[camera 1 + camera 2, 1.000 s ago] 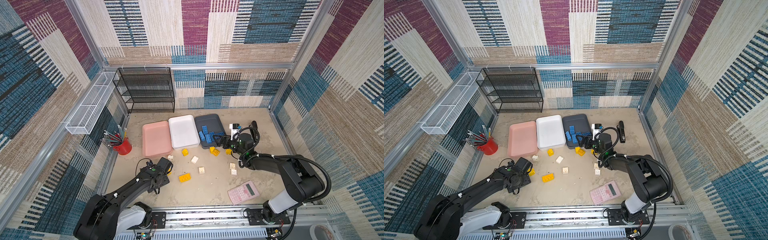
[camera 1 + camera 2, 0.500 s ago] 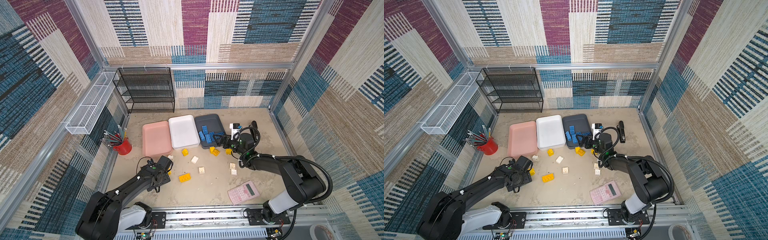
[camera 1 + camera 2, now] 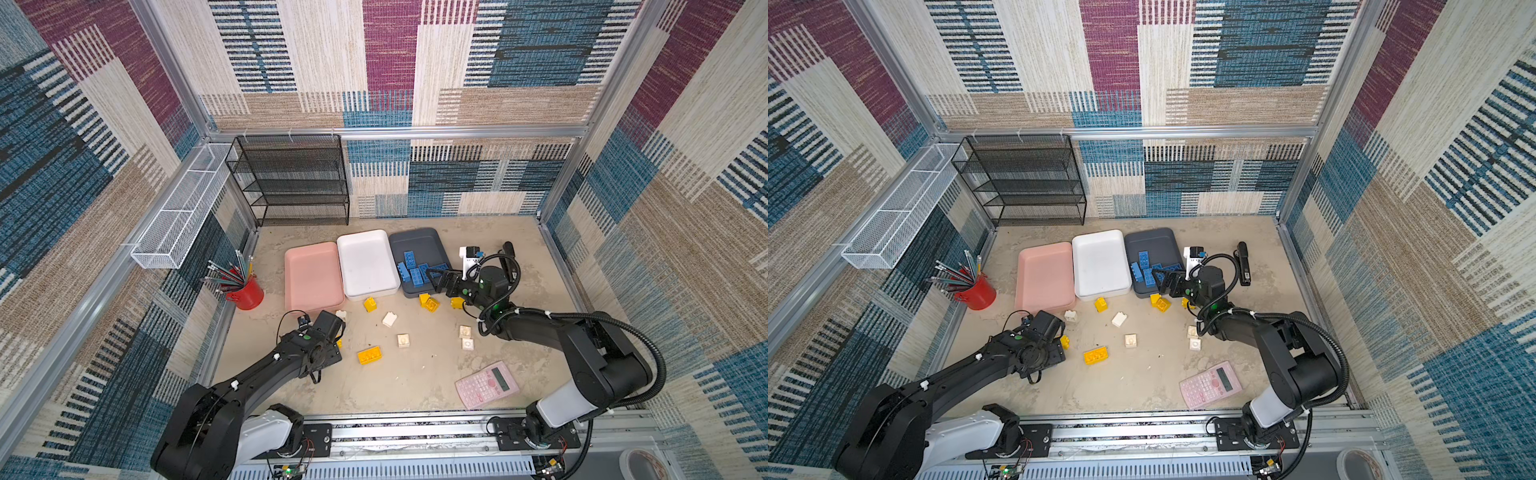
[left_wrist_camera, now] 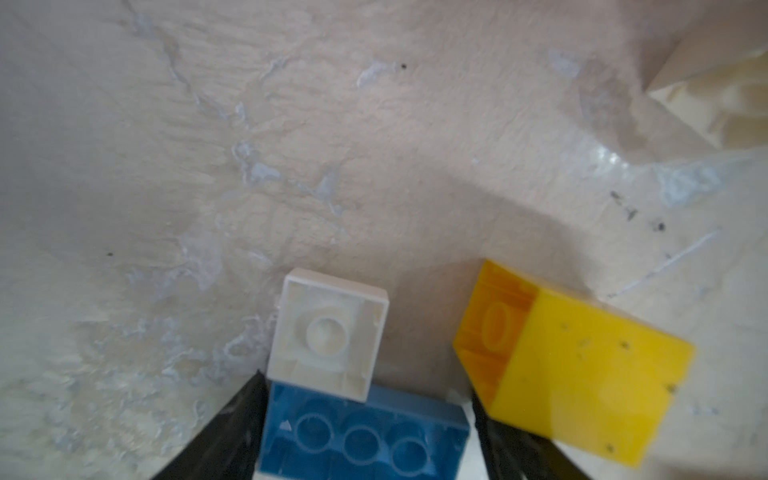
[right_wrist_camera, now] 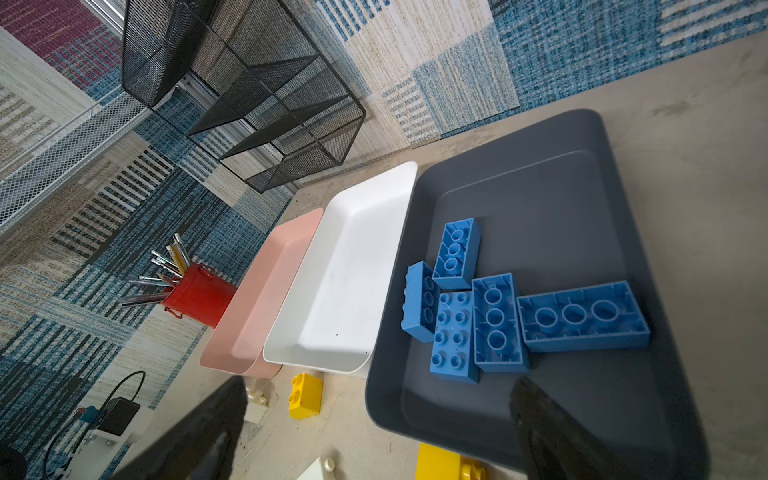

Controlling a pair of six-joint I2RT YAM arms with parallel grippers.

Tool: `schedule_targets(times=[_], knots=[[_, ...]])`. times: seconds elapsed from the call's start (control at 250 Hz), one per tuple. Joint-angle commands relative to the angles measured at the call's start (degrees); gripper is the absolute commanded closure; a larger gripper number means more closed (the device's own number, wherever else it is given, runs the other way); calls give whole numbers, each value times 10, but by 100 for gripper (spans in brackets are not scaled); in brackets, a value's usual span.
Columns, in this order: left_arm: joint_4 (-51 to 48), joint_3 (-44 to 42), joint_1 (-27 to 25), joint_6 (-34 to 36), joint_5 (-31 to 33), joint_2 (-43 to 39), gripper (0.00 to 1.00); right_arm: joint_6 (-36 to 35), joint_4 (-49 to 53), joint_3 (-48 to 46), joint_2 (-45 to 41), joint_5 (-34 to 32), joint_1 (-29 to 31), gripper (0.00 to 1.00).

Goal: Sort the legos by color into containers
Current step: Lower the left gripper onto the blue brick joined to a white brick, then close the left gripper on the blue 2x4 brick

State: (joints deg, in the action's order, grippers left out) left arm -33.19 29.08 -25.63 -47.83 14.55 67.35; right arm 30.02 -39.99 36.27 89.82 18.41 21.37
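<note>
**A:** What's on the table (image 3: 415, 386)?

**B:** Three trays packed side by side. The white tray (image 3: 365, 264) is in the middle, pink tray (image 3: 313, 274) on its left, grey tray (image 3: 417, 243) on its right.

**A:** Loose parts?

**B:** One yellow brick (image 3: 370, 304) just in front of the white tray. More yellow bricks (image 3: 430, 302) front-right of it. Cream cubes (image 3: 389, 319) are scattered further front, with a long yellow brick (image 3: 369, 355) among them.

**A:** Non-bricks?

**B:** Pink calculator (image 3: 486, 384) far front-right of the white tray. Red pencil cup (image 3: 247, 293) well left of it. Black mesh shelf (image 3: 291, 183) behind-left. Small white device (image 3: 469, 257) and a black oblong item (image 3: 508, 249) off to the right.
</note>
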Motion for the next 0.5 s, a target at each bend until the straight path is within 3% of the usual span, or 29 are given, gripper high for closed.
schedule_targets(times=[0.0,0.236,0.496], knots=[[-5,-11,0,10,-21,-10,20,-2,-11,-1,-3,-1,1,0],[3,-25,0,7,-37,-26,18,-1,-13,-4,-7,0,1,1],[4,-21,-3,15,-44,-19,25,-1,-13,-3,-9,3,1,1]])
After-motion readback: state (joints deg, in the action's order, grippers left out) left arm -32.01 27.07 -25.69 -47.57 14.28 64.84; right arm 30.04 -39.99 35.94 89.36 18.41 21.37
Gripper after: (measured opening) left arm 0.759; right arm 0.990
